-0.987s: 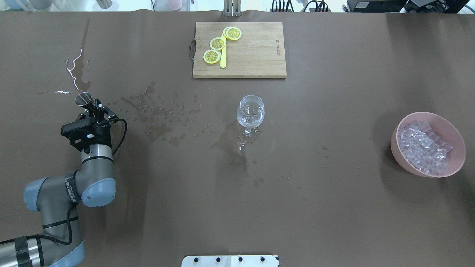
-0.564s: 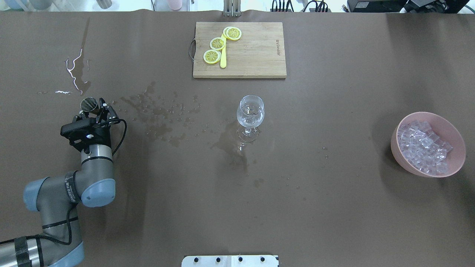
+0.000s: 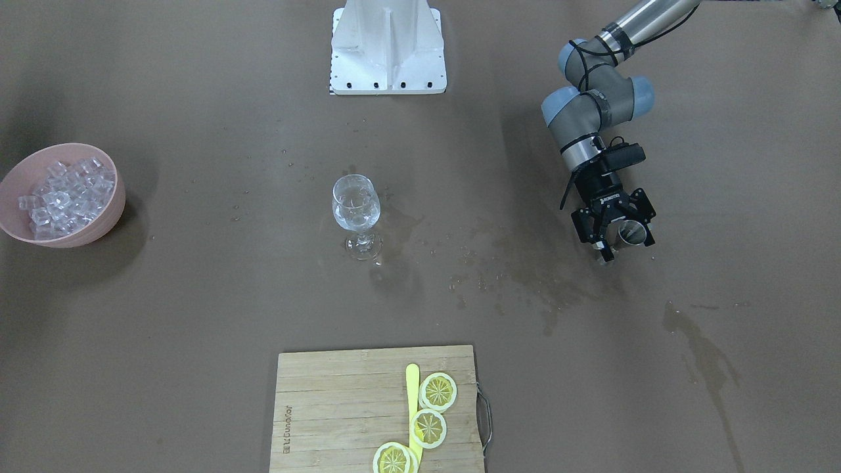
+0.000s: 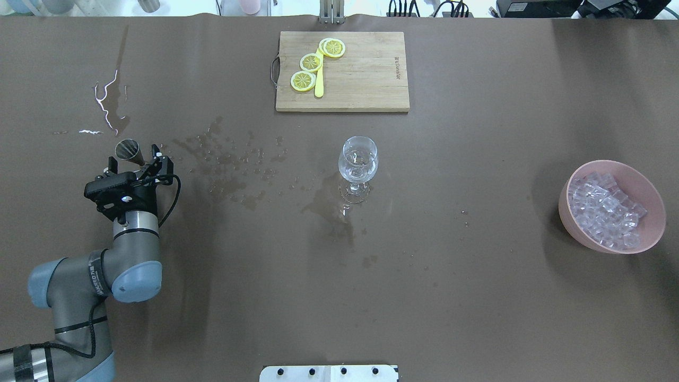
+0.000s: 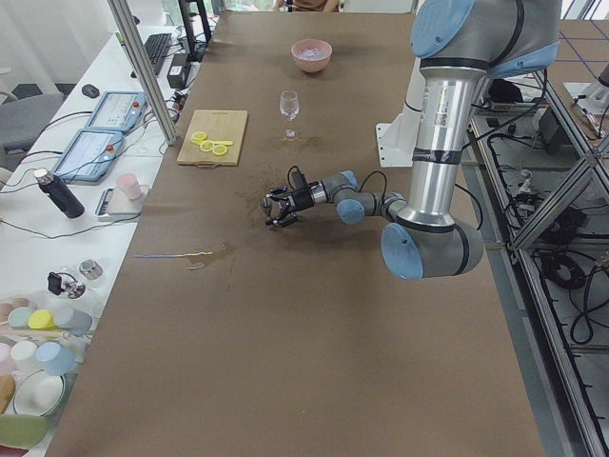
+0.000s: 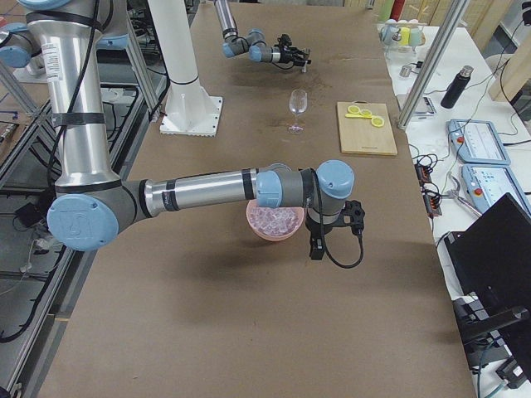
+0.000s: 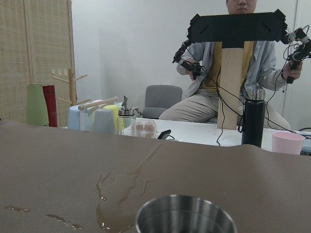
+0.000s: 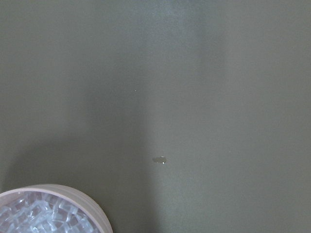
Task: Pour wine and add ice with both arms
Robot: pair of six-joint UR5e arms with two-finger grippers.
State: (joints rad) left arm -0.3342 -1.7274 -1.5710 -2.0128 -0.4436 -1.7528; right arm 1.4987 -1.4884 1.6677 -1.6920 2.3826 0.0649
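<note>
A small steel cup point(image 4: 127, 149) stands upright on the brown table at the left; it also shows in the front view point(image 3: 632, 231) and as a rim in the left wrist view point(image 7: 184, 216). My left gripper point(image 4: 136, 157) is open, with its fingers spread on either side of the cup. A stemmed wine glass point(image 4: 358, 162) with a little clear liquid stands mid-table. The ice point(image 4: 604, 209) fills a pink bowl point(image 4: 655, 223) at the right. My right gripper point(image 6: 315, 247) hangs low beside that bowl; it is open.
A wooden cutting board point(image 4: 366, 74) with lemon slices point(image 4: 310, 62) and a yellow knife lies at the far edge. Wet splashes point(image 4: 228, 164) spread between the cup and the glass. The white robot base point(image 3: 387, 46) is at the near edge.
The cup went from tilted in the left gripper to upright on the table. The left gripper opened and let it go, and the arm drew back slightly.
</note>
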